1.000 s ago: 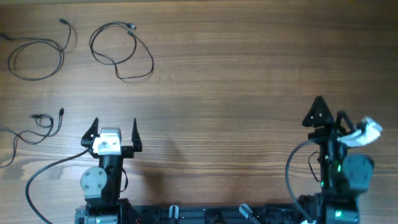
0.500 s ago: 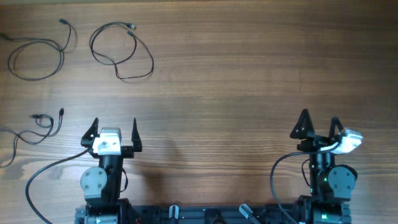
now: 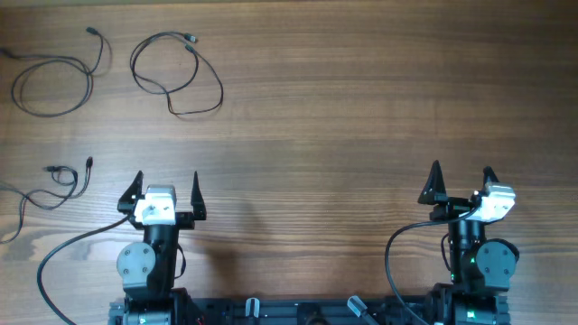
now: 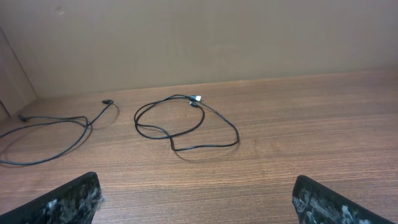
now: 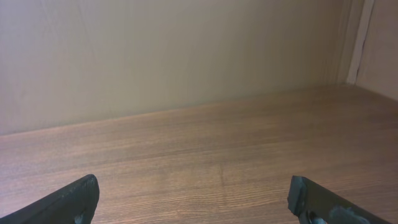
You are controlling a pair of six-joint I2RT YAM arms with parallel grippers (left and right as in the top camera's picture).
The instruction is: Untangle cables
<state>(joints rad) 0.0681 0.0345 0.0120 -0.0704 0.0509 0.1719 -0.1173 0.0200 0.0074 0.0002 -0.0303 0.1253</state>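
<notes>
Three thin black cables lie apart as loose loops on the wooden table. One cable (image 3: 52, 85) is at the far left back, one (image 3: 177, 77) is right of it, and one (image 3: 54, 185) is at the left edge nearer me. The left wrist view shows the far-left cable (image 4: 46, 134) and the second (image 4: 186, 121). My left gripper (image 3: 164, 185) (image 4: 199, 199) is open and empty, right of the near cable. My right gripper (image 3: 461, 179) (image 5: 193, 199) is open and empty at the right front, far from all cables.
A thicker black arm cable (image 3: 68, 248) curves from the left arm's base. A beige wall (image 5: 186, 56) rises behind the table, with a side panel (image 5: 379, 37) at the far right. The table's front edge holds both arm bases.
My right arm has drawn back toward its base and turned to face straight ahead, fingers still open. The left arm and the cables have not moved.
</notes>
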